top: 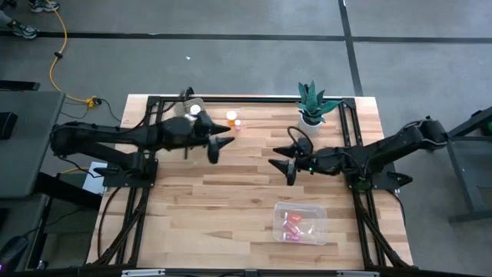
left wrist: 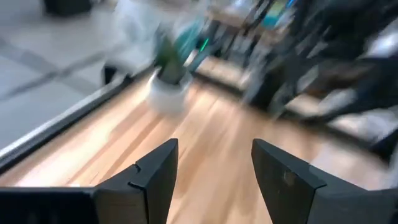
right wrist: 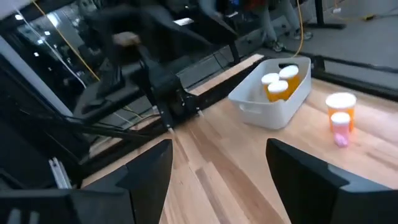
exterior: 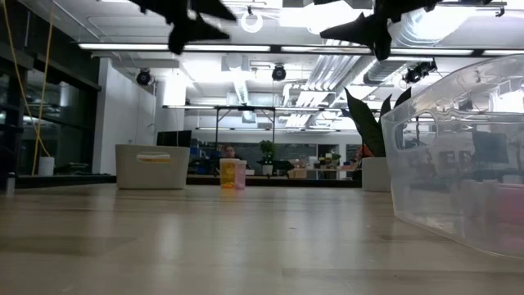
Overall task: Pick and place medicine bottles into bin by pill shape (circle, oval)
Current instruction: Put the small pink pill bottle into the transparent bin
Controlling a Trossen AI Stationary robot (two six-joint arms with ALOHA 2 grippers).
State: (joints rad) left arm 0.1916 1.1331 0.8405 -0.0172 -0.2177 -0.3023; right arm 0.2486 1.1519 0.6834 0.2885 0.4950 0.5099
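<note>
Two medicine bottles stand upright on the table near its far edge: an amber one (top: 231,117) (right wrist: 341,104) and a smaller pinkish one (top: 237,125) (right wrist: 341,128), both white-capped. They also show in the low view (exterior: 233,174). More amber bottles (right wrist: 278,83) stand in a white bin (right wrist: 273,99) (exterior: 152,166) at the far left. Reddish-pink bottles (top: 293,224) lie in a clear tub (top: 319,231) (exterior: 458,164) at the near right. My left gripper (top: 219,143) (left wrist: 214,168) is open and empty, raised, just near of the two standing bottles. My right gripper (top: 280,163) (right wrist: 217,168) is open and empty, raised over the table's middle.
A potted green plant (top: 314,104) (left wrist: 168,65) (exterior: 368,156) stands at the far right of the table, beside my right arm. The left arm partly covers the white bin (top: 192,106) in the high view. Bare wood lies across the table's near left and middle.
</note>
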